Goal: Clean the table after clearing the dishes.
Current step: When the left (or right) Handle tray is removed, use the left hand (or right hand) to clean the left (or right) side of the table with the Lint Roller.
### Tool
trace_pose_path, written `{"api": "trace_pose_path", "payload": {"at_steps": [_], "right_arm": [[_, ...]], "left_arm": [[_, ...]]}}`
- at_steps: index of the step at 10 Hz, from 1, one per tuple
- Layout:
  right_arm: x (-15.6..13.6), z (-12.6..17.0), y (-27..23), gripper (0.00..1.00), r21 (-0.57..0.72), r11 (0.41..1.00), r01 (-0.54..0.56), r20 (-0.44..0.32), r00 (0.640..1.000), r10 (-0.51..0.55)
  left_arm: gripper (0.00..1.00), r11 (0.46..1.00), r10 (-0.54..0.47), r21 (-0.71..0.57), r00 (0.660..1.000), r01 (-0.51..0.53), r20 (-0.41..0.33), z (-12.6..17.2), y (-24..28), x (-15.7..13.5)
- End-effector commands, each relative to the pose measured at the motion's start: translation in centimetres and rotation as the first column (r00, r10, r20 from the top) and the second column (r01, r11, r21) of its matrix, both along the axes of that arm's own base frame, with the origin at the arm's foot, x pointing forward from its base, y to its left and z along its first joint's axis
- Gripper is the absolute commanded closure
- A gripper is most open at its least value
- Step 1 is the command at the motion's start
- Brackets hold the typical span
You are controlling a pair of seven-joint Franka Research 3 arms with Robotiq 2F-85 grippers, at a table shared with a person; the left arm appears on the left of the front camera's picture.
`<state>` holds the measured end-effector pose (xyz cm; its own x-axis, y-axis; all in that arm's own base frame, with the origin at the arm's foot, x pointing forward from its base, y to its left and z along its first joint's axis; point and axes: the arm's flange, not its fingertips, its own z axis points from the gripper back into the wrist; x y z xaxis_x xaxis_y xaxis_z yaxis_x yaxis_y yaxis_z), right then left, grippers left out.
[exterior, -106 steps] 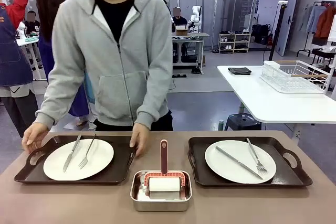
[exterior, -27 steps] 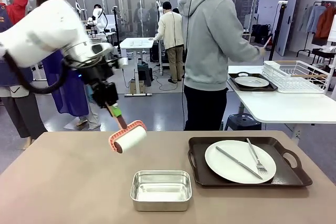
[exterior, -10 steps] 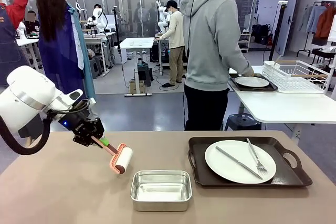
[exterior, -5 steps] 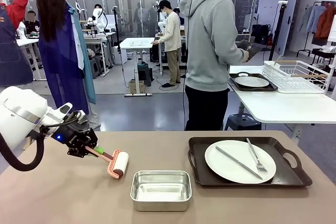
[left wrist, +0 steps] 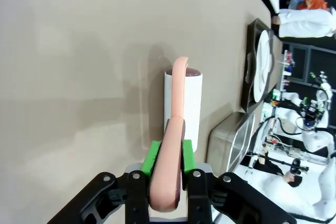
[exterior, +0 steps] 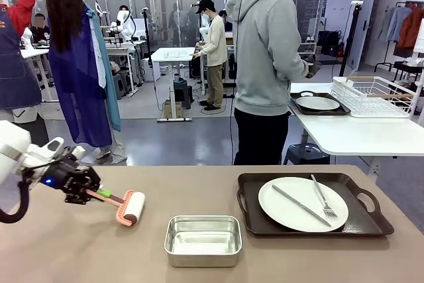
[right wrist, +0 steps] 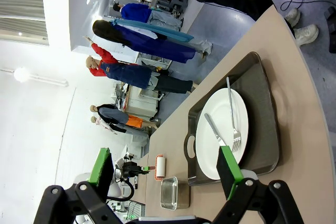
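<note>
One plate (exterior: 285, 215) with cutlery (exterior: 323, 200) fills the tray (exterior: 371, 222) right of the pan (exterior: 171, 243); left gripper (exterior: 93, 194) pinches a roller (exterior: 130, 207), its arm (exterior: 10, 154) cropped; right gripper (right wrist: 164, 165) spread.

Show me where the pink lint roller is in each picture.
Front view: roller lower left, held by the left gripper.
Left wrist view: roller in the centre, straight ahead.
Right wrist view: roller tiny, near bottom centre.
Shared landmark: silver pan, next to the roller in all three.
</note>
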<state>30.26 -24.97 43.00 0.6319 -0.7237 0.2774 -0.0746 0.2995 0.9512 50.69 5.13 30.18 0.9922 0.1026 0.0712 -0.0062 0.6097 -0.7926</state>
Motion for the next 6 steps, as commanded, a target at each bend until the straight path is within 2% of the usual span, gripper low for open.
{"api": "trace_pose_path", "payload": {"at_steps": [1, 4, 6], "right_arm": [[-0.1, 0.3, 0.2, 0.0, -0.003, 1.0, -0.006, 0.006, 1.0, 0.006], [-0.1, 0.3, 0.2, 0.0, -0.003, 1.0, -0.006, 0.006, 1.0, 0.006], [-0.1, 0.3, 0.2, 0.0, -0.003, 1.0, -0.006, 0.006, 1.0, 0.006]], "left_arm": [[0.78, 0.996, -0.028, 0.087, 1.0, 0.029, -0.014, -2.6, 6.7, -0.7], [0.78, 0.994, 0.02, 0.111, 1.0, -0.021, 0.011, -2.2, 15.8, -1.2], [0.78, 0.984, 0.007, 0.178, 1.0, -0.009, 0.012, -1.2, 20.0, -2.3]]}}
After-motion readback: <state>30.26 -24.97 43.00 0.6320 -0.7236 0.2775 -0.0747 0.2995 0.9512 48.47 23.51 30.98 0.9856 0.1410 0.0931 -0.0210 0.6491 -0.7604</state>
